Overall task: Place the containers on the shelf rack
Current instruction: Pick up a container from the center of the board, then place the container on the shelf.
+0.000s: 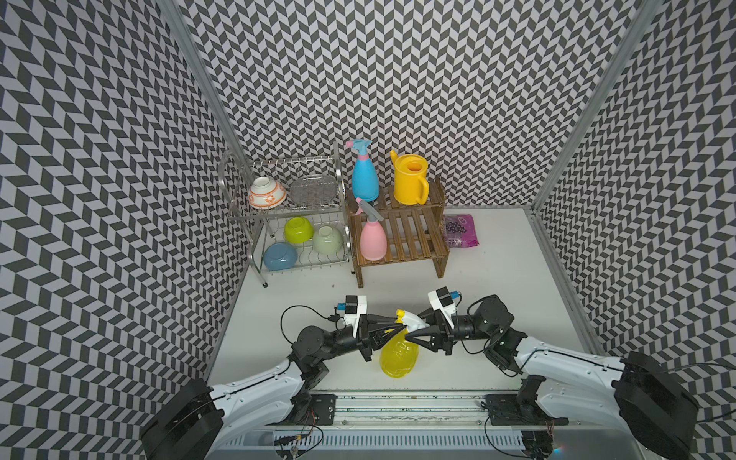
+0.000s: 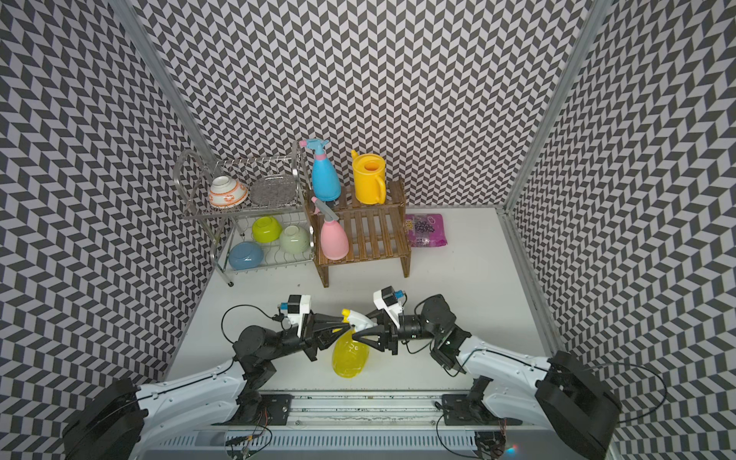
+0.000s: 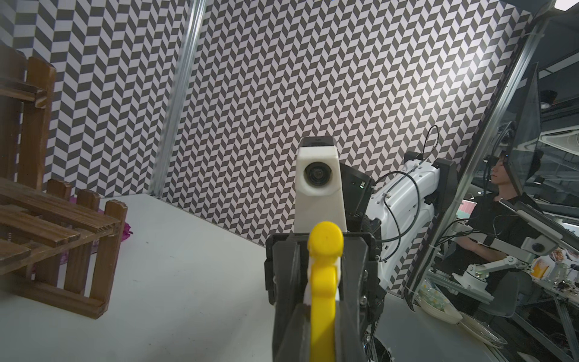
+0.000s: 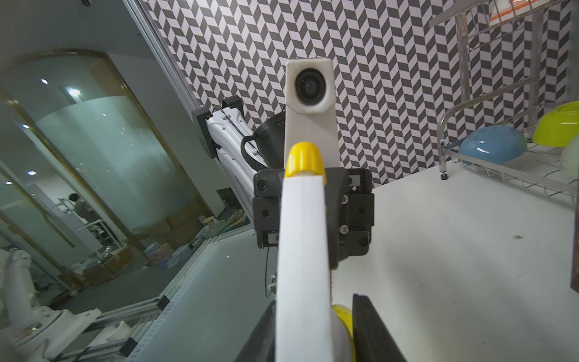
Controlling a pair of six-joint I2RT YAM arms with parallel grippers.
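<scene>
Translucent yellow bottle [image 1: 398,356] is clamped in left jaws; right jaws' grip unclear.

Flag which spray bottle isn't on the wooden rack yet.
The yellow bottle, up front in the left pincer. The blue bottle stands on the rack's top tier, the pink bottle on the lower.

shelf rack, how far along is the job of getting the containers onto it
Done: blue spray bottle and yellow watering can stand on the upper tier of the shelf rack, pink spray bottle on the lower. In hand: the clear yellow spray bottle, up front, left fingers shut on its top, right fingers around its white head. Remaining: setting it on the rack's free lower slats.
</scene>
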